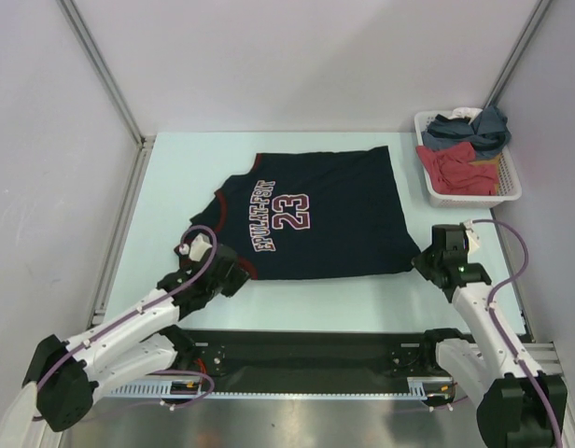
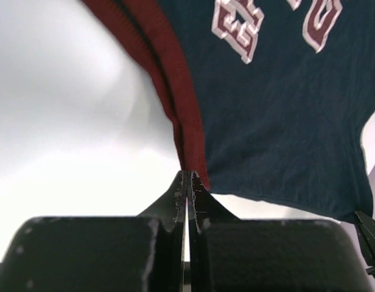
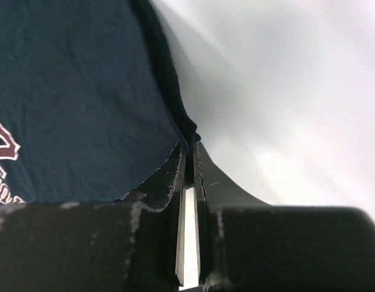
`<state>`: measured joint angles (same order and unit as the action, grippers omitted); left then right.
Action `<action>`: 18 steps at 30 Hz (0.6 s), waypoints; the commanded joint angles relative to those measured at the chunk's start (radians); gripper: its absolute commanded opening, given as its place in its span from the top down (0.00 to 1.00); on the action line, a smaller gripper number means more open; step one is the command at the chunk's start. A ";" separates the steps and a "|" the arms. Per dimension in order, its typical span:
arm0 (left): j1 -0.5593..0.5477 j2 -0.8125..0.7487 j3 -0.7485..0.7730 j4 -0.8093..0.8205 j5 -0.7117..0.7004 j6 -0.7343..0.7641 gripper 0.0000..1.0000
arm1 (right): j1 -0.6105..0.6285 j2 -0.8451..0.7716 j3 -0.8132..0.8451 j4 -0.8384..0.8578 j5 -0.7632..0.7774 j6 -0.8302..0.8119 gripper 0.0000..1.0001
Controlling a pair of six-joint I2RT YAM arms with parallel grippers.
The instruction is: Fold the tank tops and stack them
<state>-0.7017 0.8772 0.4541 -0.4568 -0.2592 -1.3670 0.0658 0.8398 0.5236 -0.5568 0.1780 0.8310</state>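
Note:
A dark navy tank top (image 1: 334, 215) with reddish trim and a "23" print lies spread flat on the table. At its near left corner, my left gripper (image 1: 233, 271) is shut on the red trim. In the left wrist view, the trim (image 2: 184, 131) runs down into the tips of the left gripper (image 2: 189, 176). At the near right corner of the top, my right gripper (image 1: 423, 264) is shut on the navy hem. The right wrist view shows the right gripper (image 3: 190, 149) pinching the edge of the cloth (image 3: 72, 91). A slate-blue garment (image 1: 474, 131) lies bunched in the basket.
A white basket (image 1: 511, 191) stands at the back right, close to the tank top's far right corner. It holds a red garment (image 1: 460, 168) and a bit of white cloth (image 1: 465, 114). Walls close in the table on the left, back and right.

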 commanded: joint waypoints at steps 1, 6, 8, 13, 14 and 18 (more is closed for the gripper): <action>0.042 0.023 0.078 -0.016 -0.029 0.068 1.00 | 0.002 0.063 0.111 0.034 0.015 -0.047 1.00; 0.100 0.127 0.133 0.061 -0.003 0.118 1.00 | 0.002 0.198 0.194 0.083 0.008 -0.075 1.00; 0.123 0.169 0.176 0.069 -0.009 0.132 1.00 | 0.002 0.258 0.234 0.098 0.017 -0.075 1.00; 0.192 0.304 0.236 0.115 0.026 0.183 1.00 | 0.000 0.398 0.323 0.159 0.041 -0.066 1.00; 0.214 0.346 0.260 0.133 0.028 0.192 1.00 | 0.000 0.427 0.343 0.172 0.047 -0.063 1.00; 0.232 0.468 0.372 0.103 -0.008 0.244 1.00 | 0.003 0.560 0.443 0.170 0.055 -0.041 1.00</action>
<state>-0.4862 1.2804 0.7296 -0.3729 -0.2424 -1.1927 0.0666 1.3399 0.8898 -0.4347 0.1822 0.7773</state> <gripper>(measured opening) 0.005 0.078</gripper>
